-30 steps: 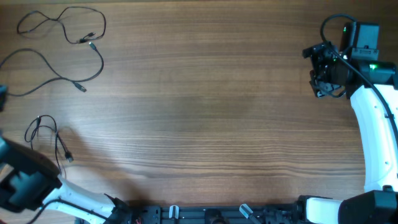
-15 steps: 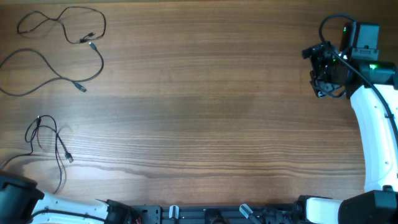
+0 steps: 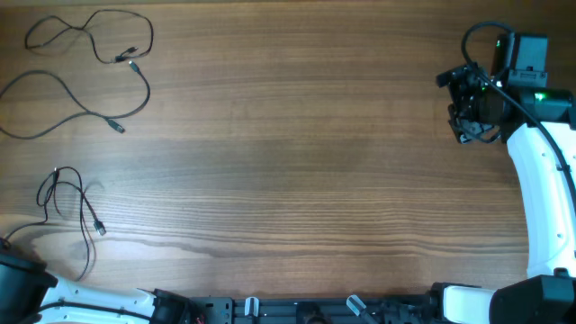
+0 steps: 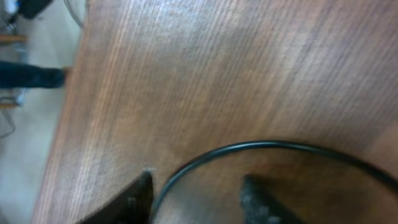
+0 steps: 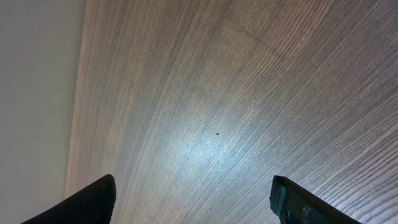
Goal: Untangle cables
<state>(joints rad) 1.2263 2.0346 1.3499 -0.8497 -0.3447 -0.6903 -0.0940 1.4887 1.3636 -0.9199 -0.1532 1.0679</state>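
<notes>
Though both open, left hand point(image 4: 198, 188) astride one cable point(image 4: 261, 146), right hand point(image 5: 193, 182) far across the table point(image 5: 205, 93).

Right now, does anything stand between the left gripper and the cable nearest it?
Nothing visible does. In the left wrist view, the black cable lies on the wooden table directly ahead of the open left gripper.

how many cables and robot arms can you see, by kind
cables: 3
robot arms: 2
total: 5
</notes>
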